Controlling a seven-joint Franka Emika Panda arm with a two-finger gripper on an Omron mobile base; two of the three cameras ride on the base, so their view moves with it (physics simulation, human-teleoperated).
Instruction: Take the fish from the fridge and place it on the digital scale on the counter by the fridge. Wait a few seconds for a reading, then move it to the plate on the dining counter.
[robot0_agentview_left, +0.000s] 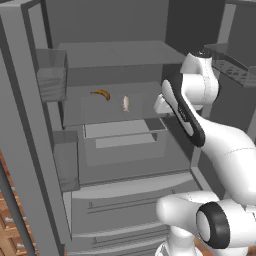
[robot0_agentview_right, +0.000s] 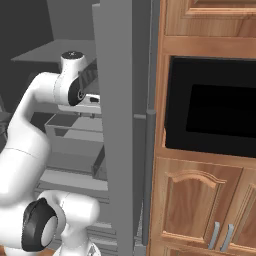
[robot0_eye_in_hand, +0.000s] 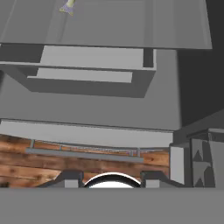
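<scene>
On the fridge (robot0_agentview_left: 120, 60) shelf, the fish (robot0_agentview_left: 126, 103) lies beyond the hand (robot0_eye_in_hand: 111, 178), grip state unclear.

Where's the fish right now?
In the left base view, the fish lies on a middle fridge shelf, just right of the curved orange-brown item.

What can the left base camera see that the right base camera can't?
Left base view alone: the little pale fish and a curved orange-brown item lying apart on a fridge shelf. Right base view alone: a wooden cabinet with a black opening. Both: the open fridge and the white arm.
</scene>
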